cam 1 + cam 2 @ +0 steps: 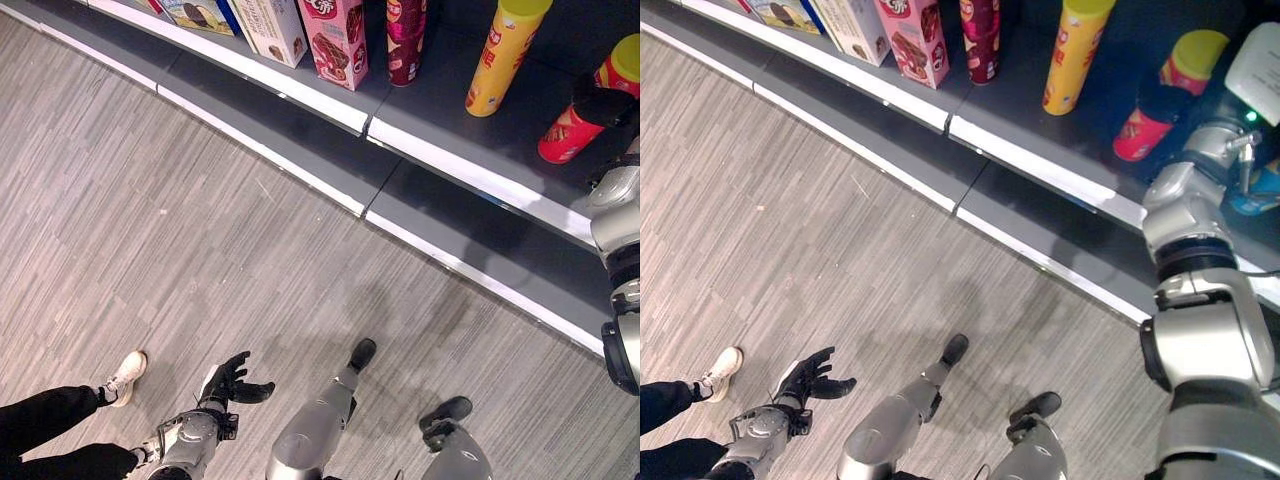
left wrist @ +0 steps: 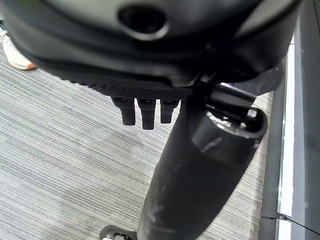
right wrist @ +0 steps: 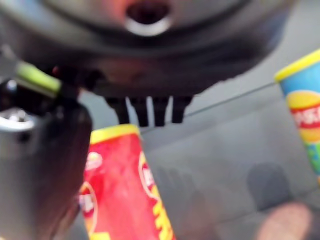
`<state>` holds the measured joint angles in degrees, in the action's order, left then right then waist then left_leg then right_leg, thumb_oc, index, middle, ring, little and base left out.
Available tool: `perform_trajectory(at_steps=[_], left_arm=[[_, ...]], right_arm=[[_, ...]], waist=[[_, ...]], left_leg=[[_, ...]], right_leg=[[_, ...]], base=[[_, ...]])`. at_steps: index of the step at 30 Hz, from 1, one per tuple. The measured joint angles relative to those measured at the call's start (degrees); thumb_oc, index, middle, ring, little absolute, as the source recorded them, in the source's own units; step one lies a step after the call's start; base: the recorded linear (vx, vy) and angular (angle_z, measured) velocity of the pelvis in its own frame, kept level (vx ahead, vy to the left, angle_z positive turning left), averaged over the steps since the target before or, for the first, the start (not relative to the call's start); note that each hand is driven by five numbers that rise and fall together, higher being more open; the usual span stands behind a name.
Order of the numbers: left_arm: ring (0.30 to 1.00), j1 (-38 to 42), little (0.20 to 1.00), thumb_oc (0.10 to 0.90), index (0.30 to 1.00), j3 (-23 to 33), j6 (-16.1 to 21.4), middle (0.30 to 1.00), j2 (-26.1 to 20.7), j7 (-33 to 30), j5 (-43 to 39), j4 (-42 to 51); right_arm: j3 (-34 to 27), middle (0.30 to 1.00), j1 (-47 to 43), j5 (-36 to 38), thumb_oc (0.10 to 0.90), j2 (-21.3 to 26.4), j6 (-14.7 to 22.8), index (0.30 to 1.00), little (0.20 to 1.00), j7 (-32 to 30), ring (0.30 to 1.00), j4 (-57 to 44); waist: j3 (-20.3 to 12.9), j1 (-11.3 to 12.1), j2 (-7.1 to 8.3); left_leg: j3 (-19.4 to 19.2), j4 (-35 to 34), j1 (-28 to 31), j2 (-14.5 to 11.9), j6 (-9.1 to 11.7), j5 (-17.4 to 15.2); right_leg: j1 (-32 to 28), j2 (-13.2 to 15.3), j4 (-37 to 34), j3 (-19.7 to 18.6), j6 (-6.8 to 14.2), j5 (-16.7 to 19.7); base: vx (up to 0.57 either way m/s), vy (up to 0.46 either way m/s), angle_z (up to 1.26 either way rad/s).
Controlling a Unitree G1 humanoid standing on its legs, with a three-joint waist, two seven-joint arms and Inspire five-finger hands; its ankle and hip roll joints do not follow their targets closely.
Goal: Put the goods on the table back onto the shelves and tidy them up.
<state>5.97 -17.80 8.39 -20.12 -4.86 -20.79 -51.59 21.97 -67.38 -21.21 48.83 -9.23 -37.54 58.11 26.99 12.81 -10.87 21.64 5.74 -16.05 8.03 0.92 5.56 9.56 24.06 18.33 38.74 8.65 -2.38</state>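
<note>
A red can (image 1: 565, 138) with a yellow lid stands upright on the dark shelf (image 1: 450, 120) at the right. My right hand (image 1: 603, 103) covers its top end and is open. In the right wrist view the red can (image 3: 120, 190) lies between the thumb (image 3: 45, 165) and the fingers (image 3: 150, 112). My left hand (image 1: 232, 383) hangs open low over the floor at the lower left, holding nothing; its fingers (image 2: 142, 112) are slightly bent.
On the shelf stand a tall yellow can (image 1: 505, 55), a dark red can (image 1: 405, 40), a pink box (image 1: 335, 40) and a white box (image 1: 270, 25). A blue can (image 3: 302, 115) stands beside the red one with the yellow lid. A person's white shoe (image 1: 125, 375) is at the lower left.
</note>
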Motion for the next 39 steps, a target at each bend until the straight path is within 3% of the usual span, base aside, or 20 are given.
perform_trajectory(at_steps=[10,13,18,39], left_arm=[[0.900,0.1,0.900,0.800,0.900,0.0,0.0,0.900,0.0,-0.1,-0.1,-0.1],[0.900,0.9,0.900,0.800,0.900,0.0,0.0,0.900,0.0,-0.7,-0.5,-1.1],[0.900,1.8,0.900,0.800,0.900,0.0,0.0,0.900,0.1,-0.9,-0.6,-1.3],[0.900,1.9,0.900,0.800,0.900,0.0,0.0,0.900,0.2,-1.0,-1.6,-1.9]], right_arm=[[0.3,0.900,-0.1,-0.9,0.800,0.0,0.0,0.900,0.900,1.2,0.900,0.0],[4.6,0.900,-0.1,-2.4,0.800,-0.1,0.0,0.900,0.900,1.5,0.900,0.9],[4.7,0.900,-0.1,-3.2,0.800,-1.0,-0.1,0.900,0.900,3.2,0.900,2.2],[4.6,0.900,-0.2,-3.2,0.800,-2.2,-0.1,0.900,0.900,3.5,0.900,2.2]], waist=[[0.1,-0.8,0.11],[0.3,-1.3,0.93],[0.6,-1.7,1.87],[0.9,-2.6,2.31]], left_leg=[[0.0,0.0,-0.2,0.0,0.0,0.0],[-0.3,0.0,-0.2,-0.1,0.0,0.0],[-0.8,0.0,-0.2,-0.2,-0.1,0.2],[-0.9,0.0,-0.2,-0.2,0.0,0.5]], right_leg=[[0.2,0.0,0.1,0.0,0.0,0.0],[0.6,0.1,0.5,-0.3,0.0,0.0],[1.1,0.1,0.6,-1.1,-0.3,0.2],[1.3,0.1,0.7,-1.3,-0.6,0.4]], base=[[0.00,0.000,0.00],[0.00,0.002,-0.05],[0.00,0.002,-0.05],[0.00,0.000,0.00]])
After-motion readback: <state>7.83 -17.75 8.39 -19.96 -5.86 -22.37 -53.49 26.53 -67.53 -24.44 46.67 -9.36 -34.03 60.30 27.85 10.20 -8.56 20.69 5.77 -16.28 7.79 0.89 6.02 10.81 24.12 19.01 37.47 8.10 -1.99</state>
